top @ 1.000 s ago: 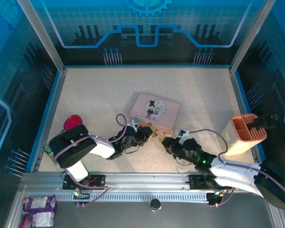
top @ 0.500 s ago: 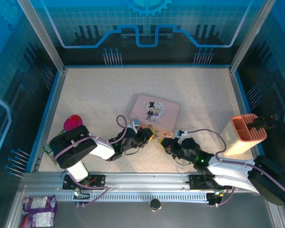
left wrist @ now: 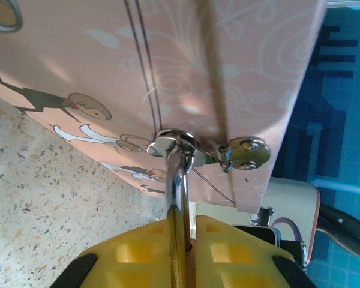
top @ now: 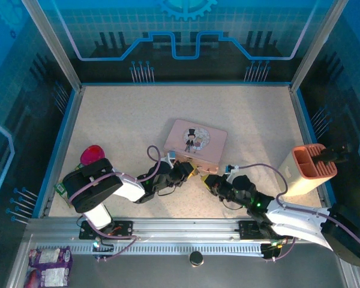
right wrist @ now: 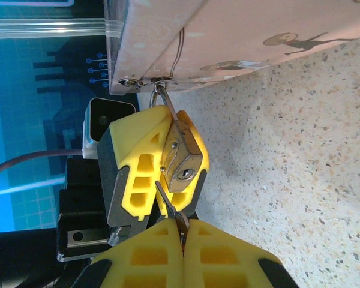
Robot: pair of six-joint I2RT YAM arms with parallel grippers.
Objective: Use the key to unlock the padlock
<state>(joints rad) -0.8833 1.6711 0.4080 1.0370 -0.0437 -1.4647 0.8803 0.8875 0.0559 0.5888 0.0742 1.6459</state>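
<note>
Alignment counts: right gripper [right wrist: 183,231] pinches key [right wrist: 168,204] tight, left gripper [left wrist: 181,235] clamps padlock [right wrist: 181,157], so ease tip squarely into keyhole [right wrist: 186,174]

Tin [top: 195,141] sits mid-table [top: 126,114], and the padlock [right wrist: 181,161] hangs off its near edge, clamped in the left gripper [top: 188,170]. The right gripper [top: 211,182] is just right of it, its key [right wrist: 168,201] beside the padlock. A holder [top: 312,168] stands far right.
</note>
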